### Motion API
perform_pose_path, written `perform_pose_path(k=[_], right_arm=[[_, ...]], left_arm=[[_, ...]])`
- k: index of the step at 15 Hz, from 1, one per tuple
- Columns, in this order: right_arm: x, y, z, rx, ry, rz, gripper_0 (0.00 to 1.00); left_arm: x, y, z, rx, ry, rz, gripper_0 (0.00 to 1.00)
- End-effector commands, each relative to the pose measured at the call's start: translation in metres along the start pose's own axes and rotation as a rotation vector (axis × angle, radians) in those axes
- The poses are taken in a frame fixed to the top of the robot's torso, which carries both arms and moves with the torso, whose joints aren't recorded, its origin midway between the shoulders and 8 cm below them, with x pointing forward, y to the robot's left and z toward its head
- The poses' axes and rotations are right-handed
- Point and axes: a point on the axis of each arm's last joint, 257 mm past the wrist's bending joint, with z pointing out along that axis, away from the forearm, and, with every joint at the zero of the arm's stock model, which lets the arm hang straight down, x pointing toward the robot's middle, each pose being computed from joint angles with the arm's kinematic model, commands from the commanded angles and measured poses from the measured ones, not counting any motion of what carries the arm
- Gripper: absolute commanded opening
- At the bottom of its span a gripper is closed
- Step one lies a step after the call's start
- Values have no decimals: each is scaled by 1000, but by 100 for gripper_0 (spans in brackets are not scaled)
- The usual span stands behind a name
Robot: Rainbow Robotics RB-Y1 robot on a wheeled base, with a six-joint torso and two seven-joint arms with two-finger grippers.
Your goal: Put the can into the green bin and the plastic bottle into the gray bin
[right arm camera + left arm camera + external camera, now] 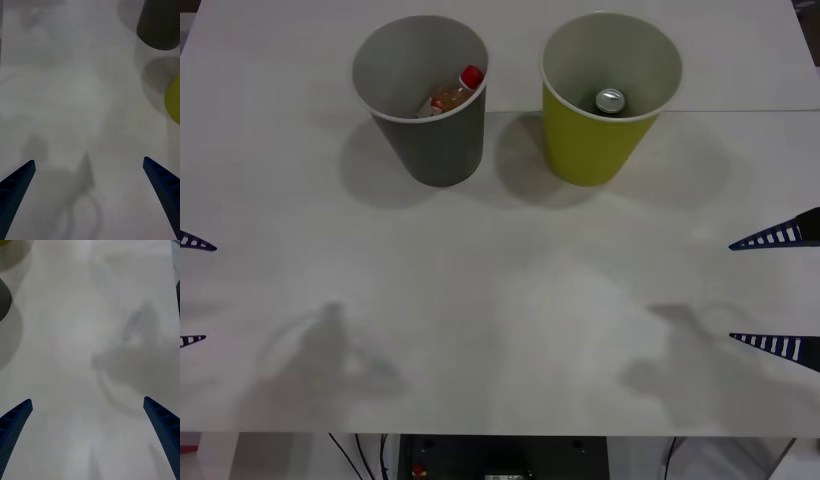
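The plastic bottle (451,94) lies inside the gray bin (430,140), the can (610,100) inside the green bin (590,150) beside it; left gripper (190,290) and right gripper (770,290) hang released, well apart from both.

Surface (500,300): white, matte, with a faint seam running across near the far edge. Two items stand directly on it, both upright, toward the far edge. Gray bin (430,140): left of centre, tapered, base down. Green bin (590,150): right of centre, just beside the gray bin, a narrow gap between them, not touching. Each bin casts a soft shadow on the surface around its base. Two more blurred shadows lie near the near edge, one toward each near corner.
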Motion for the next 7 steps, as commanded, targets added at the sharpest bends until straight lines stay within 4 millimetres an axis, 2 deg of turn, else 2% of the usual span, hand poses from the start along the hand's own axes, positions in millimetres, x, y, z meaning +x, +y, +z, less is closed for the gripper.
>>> perform_pose_path(k=[1,7], right_arm=[[0,0,0,0,0,0,100],[0,0,0,0,0,0,100]], left_arm=[[5,-13,1,19,1,-21,100],[6,-17,1,19,-1,-26,100]])
